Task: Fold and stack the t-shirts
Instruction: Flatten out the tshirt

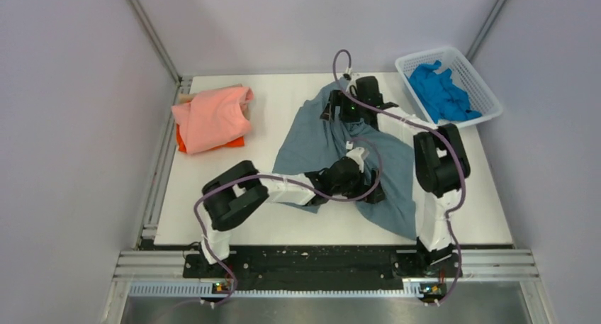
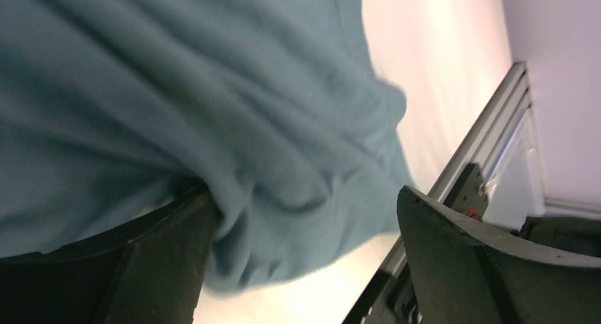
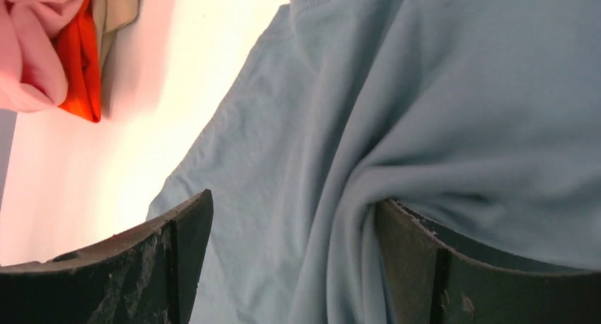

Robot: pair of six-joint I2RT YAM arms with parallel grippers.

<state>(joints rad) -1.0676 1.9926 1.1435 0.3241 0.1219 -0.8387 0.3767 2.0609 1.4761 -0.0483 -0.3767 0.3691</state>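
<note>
I'm looking down on a white counter (image 1: 283, 97) closed in by plain lilac-grey walls (image 1: 319, 19) to its left, behind it and to its right. Slanted aluminium posts (image 1: 150, 33) meet the counter's back corners. Along its near edge, a black plate (image 1: 312, 260) sits on aluminium rails (image 1: 142, 264). The light is soft and even.

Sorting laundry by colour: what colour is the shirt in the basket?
Bright blue; the shirt shows best in the top external view.

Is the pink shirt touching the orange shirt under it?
Touching. The top view shows the pink shirt lying right on the orange shirt, whose edge peeks out beneath it.
</note>
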